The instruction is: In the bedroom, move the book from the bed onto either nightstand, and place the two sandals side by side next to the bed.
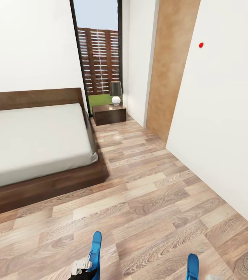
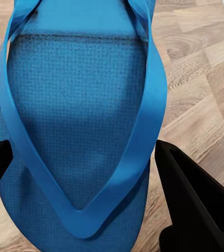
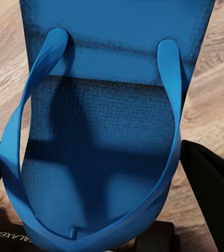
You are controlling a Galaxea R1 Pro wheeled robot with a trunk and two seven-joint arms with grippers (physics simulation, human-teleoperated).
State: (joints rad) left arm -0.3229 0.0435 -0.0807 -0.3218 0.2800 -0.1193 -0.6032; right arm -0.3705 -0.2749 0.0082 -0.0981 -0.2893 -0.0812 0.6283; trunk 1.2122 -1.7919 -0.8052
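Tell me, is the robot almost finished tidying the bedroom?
Not yet. Nothing looks finished. Each tool holds one blue sandal: the left tool grips the left sandal, the right tool the right sandal. Both must still go side by side on the floor beside the bed. The book isn't on the nightstand.

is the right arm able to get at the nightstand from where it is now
Probably not. The nightstand stands far across the floor by the window, and the right gripper already carries a sandal.
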